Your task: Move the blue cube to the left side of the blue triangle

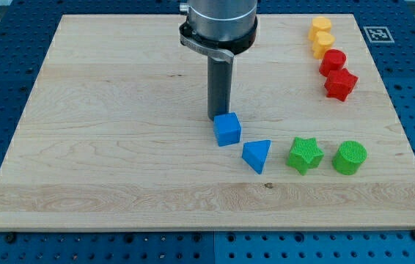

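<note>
The blue cube (228, 129) sits on the wooden board near the middle, just up and left of the blue triangle (256, 155); the two are close, with a small gap. My tip (216, 118) is at the cube's upper left corner, touching or nearly touching it. The rod rises from there to the arm's grey wrist at the view's top.
A green star (304, 154) and a green cylinder (350, 158) lie right of the triangle. At the view's top right stand two yellow blocks (322, 37), a red cylinder (333, 61) and a red star (340, 84). The board's edge (207, 227) runs along the bottom.
</note>
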`<state>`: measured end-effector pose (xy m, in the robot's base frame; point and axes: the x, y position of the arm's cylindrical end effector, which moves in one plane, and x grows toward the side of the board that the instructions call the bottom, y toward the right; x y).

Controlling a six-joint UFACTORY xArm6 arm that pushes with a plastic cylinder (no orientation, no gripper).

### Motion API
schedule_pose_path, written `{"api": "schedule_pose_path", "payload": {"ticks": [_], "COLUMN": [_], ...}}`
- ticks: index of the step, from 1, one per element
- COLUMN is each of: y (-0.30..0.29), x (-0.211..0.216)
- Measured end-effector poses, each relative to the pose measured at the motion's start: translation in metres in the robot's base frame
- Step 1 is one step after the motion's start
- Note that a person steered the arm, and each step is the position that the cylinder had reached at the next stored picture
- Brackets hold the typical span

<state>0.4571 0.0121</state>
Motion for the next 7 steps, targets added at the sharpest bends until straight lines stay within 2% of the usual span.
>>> {"api": "schedule_pose_path", "payload": {"ticks": [3, 7], "y": [0.044, 0.007], "x": [-0.001, 0.016]}}
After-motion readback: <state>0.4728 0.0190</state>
